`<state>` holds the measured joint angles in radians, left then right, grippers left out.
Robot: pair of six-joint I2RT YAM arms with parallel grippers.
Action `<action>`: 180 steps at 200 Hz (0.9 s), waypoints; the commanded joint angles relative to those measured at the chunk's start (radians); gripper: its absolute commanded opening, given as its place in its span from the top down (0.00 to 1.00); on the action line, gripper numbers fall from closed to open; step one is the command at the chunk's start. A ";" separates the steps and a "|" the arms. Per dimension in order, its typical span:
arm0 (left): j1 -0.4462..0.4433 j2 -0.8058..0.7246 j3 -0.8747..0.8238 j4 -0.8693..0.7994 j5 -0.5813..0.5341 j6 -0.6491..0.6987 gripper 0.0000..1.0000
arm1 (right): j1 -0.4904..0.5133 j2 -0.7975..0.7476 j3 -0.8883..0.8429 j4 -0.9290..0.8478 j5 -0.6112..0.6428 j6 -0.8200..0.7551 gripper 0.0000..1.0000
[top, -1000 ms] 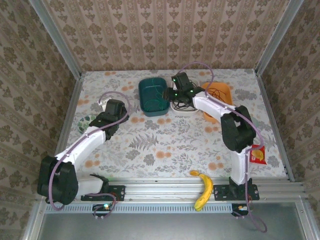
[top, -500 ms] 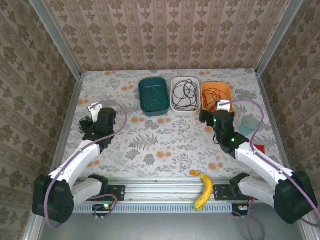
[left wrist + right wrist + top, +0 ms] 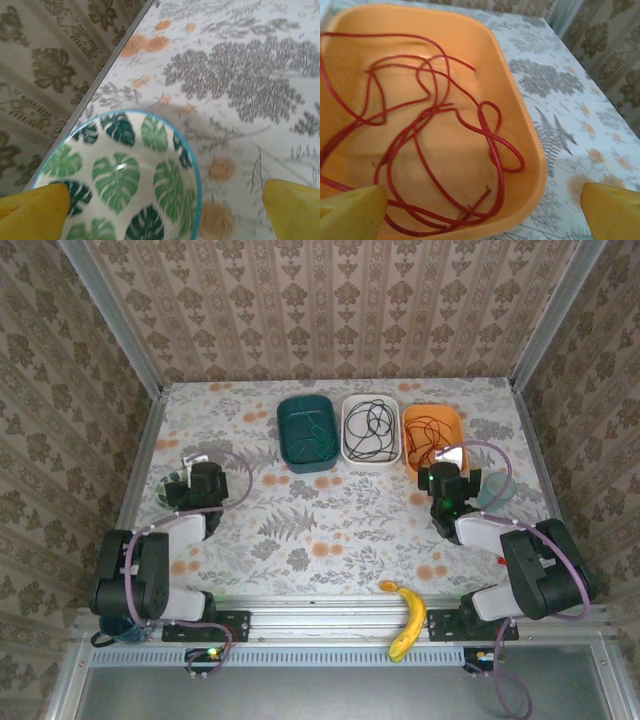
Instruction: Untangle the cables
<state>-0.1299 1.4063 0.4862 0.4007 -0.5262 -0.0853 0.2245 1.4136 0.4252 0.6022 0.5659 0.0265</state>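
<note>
Three bins stand in a row at the back of the table. The green cable (image 3: pixel 312 430) lies in the dark green bin (image 3: pixel 290 445). A loose black cable (image 3: pixel 368 428) fills the white bin (image 3: pixel 349 456). The red cable (image 3: pixel 427 433) (image 3: pixel 427 145) is looped in the orange bin (image 3: pixel 455 425) (image 3: pixel 520 125). My right gripper (image 3: pixel 448 466) (image 3: pixel 482 215) hangs open over the orange bin's near corner, its yellow fingertips (image 3: pixel 612 210) wide apart, holding nothing. My left gripper (image 3: pixel 193 472) (image 3: pixel 162 220) is open and empty above a leaf-patterned bowl (image 3: pixel 120 180).
The leaf bowl (image 3: pixel 172 486) sits by the left wall rail. A pale teal cup (image 3: pixel 498 490) stands just right of my right gripper. A banana (image 3: pixel 405 620) lies on the front rail. The patterned walls close in on three sides.
My right arm pulled back from the white bin to the orange bin's near end, leaving the black cable there. My left arm drew back left over the bowl. Both grippers opened wider.
</note>
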 commanded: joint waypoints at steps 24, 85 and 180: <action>0.065 0.054 0.057 0.120 0.272 0.074 0.00 | -0.181 0.098 -0.047 0.287 -0.383 0.020 0.00; 0.090 0.065 0.055 0.156 0.329 0.091 0.00 | -0.194 0.116 -0.024 0.266 -0.407 0.023 0.00; 0.085 0.159 -0.119 0.584 0.318 0.125 0.00 | -0.191 0.114 -0.022 0.258 -0.403 0.021 0.00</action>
<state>-0.0460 1.5661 0.3550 0.8989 -0.2153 0.0105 0.0307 1.5215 0.3874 0.8391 0.1745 0.0410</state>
